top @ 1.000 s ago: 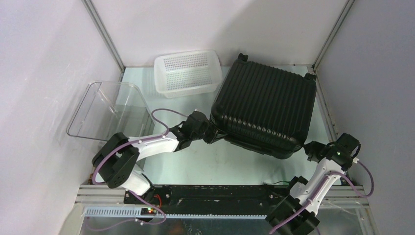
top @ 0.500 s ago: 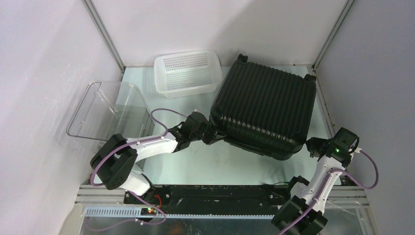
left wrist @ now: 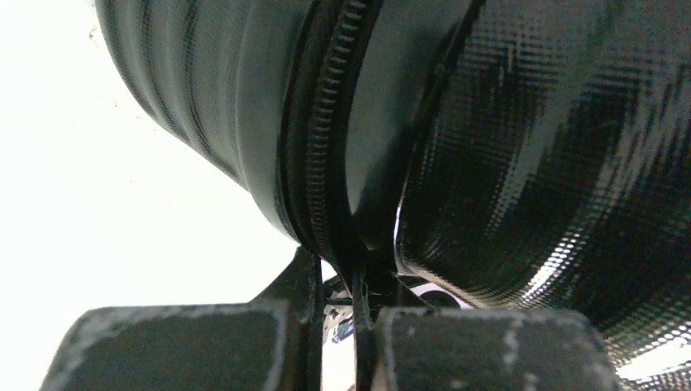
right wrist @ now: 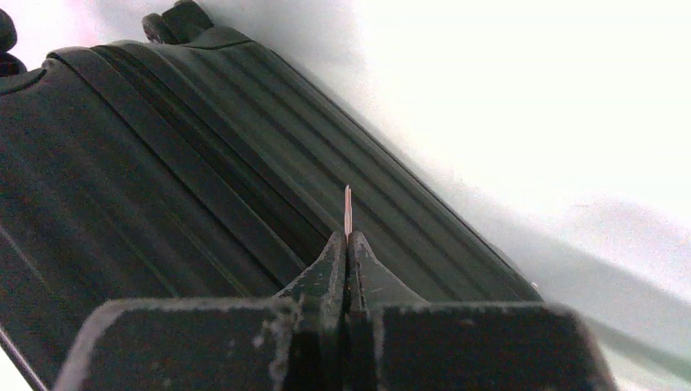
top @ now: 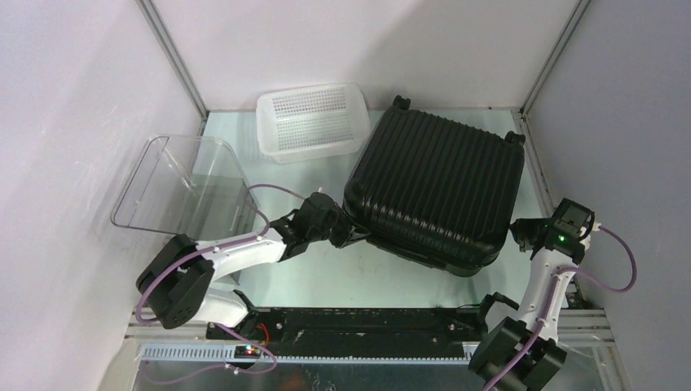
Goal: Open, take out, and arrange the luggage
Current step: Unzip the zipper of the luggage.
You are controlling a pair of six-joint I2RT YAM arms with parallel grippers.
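The luggage is a large black ribbed suitcase lying flat and skewed at the table's right centre, wheels toward the back. My left gripper is at its near-left corner. In the left wrist view this gripper is shut on a thin black strip of the zipper seam, between the two shells. My right gripper is by the near-right corner. Seen from the right wrist, that gripper is shut with its tips pressed together on the thin zipper pull, aimed across the ribbed shell.
A white perforated basket stands at the back, left of the suitcase. A clear plastic bin sits at the left, beside my left arm. Enclosure walls and metal posts close in on both sides. A black rail runs along the near edge.
The suitcase has shifted slightly left, along with my left gripper, which pulled toward the near left. My right gripper moved toward the back along the suitcase's right side, away from the near-right corner.
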